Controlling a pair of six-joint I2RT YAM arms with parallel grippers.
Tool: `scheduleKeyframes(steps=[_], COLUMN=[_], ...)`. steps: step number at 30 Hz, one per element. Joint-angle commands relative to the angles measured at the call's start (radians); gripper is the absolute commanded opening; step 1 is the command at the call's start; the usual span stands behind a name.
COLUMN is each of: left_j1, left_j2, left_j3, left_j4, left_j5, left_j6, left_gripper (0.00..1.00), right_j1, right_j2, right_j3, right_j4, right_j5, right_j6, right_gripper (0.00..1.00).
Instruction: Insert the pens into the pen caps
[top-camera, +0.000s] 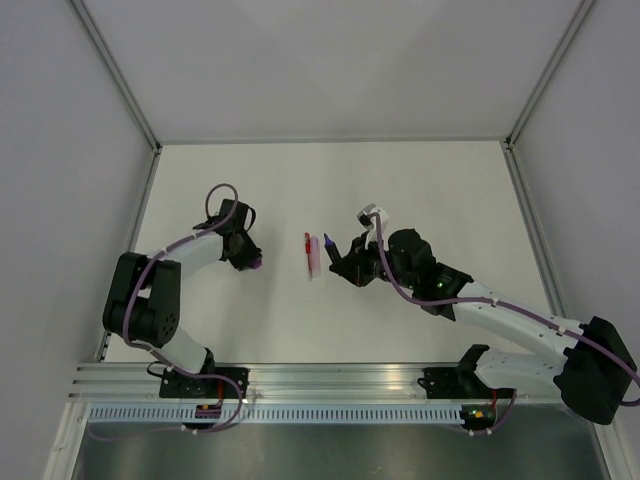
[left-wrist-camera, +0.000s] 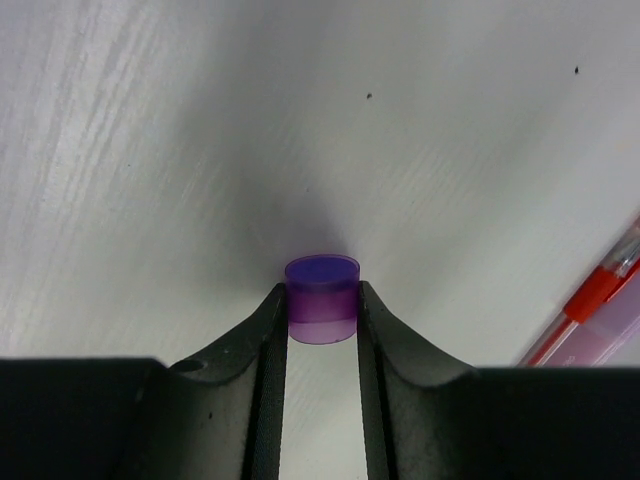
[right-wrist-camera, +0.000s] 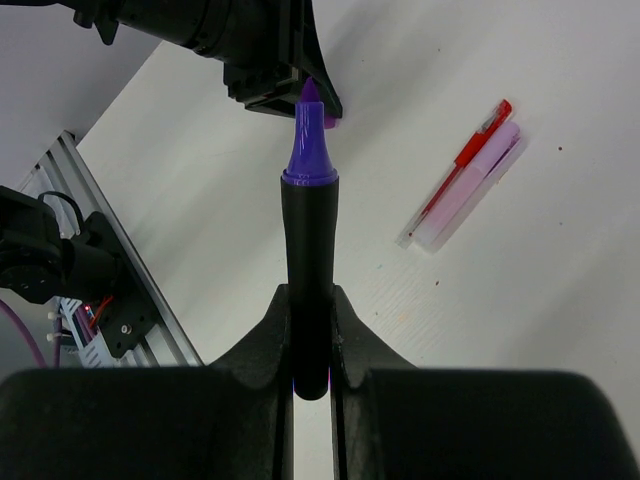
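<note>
Top external view: the left gripper (top-camera: 252, 262) sits low over the white table (top-camera: 420, 190) left of centre, and a speck of purple at its tip is the purple cap (top-camera: 257, 264). Well apart from it, right of centre, the right gripper (top-camera: 338, 256) carries the purple-black pen (top-camera: 328, 241), whose pointed end faces up and to the left. Between the two grippers the red pen (top-camera: 307, 245) and the pink pen (top-camera: 314, 259) lie side by side on the table, touching or very nearly so. In the left wrist view the left gripper (left-wrist-camera: 322, 305) is clamped on the purple cap (left-wrist-camera: 322, 292): both fingers (left-wrist-camera: 268, 330) press on its sides, and the stubby translucent tube stands upright with its round end facing up. I cannot tell whether its base touches the table. The red pen (left-wrist-camera: 592, 298) and pink pen (left-wrist-camera: 618, 330) show at the right edge of that view. In the right wrist view the right gripper (right-wrist-camera: 312, 305) is closed on the black barrel of the purple-black pen (right-wrist-camera: 308, 235), gripping it near its back end. Its purple tip (right-wrist-camera: 305, 140) is uncapped and points away from the camera towards the left gripper (right-wrist-camera: 285, 75). The red pen (right-wrist-camera: 462, 168) and pink pen (right-wrist-camera: 472, 190) lie parallel to the right of it.
</note>
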Motion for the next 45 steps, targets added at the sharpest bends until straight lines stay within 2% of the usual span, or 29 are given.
scheduleKeyframes(steps=[1, 3, 6, 7, 11, 15, 22, 28, 35, 45], left_j1=[-0.014, -0.017, -0.018, -0.020, -0.026, -0.031, -0.050, -0.092, -0.187, -0.218], left_j2=[-0.058, -0.113, -0.286, -0.287, -0.463, -0.551, -0.618, -0.676, -0.723, -0.746], left_j3=[-0.058, -0.073, -0.117, -0.118, -0.150, -0.188, -0.269, -0.292, -0.280, -0.326], left_j4=[0.023, 0.050, 0.132, 0.158, 0.305, 0.406, 0.589, 0.589, 0.502, 0.509], left_j5=[0.071, 0.124, 0.221, 0.246, 0.381, 0.473, 0.539, 0.501, 0.352, 0.320], left_j6=[0.104, 0.114, 0.114, 0.109, 0.074, 0.019, -0.035, -0.101, -0.130, -0.146], left_gripper=[0.02, 0.02, 0.02, 0.02, 0.02, 0.02, 0.02, 0.02, 0.02, 0.02], right_j1=[-0.001, -0.001, -0.002, -0.001, -0.001, 0.004, 0.053, 0.073, 0.080, 0.085], right_j2=[0.020, 0.031, 0.057, 0.064, 0.094, 0.113, 0.152, 0.179, 0.209, 0.183], right_j3=[0.031, 0.021, -0.002, -0.002, -0.013, -0.028, -0.022, -0.016, -0.001, -0.011], right_j4=[0.023, 0.050, 0.110, 0.118, 0.176, 0.213, 0.252, 0.244, 0.232, 0.245], right_j5=[-0.031, -0.055, -0.136, -0.137, -0.190, -0.189, -0.181, -0.115, -0.094, -0.095], right_j6=[-0.024, -0.029, -0.030, -0.027, -0.006, 0.010, 0.011, 0.002, -0.007, 0.004], right_gripper=[0.00, 0.00, 0.00, 0.00, 0.00, 0.00, 0.00, 0.00, 0.00, 0.00])
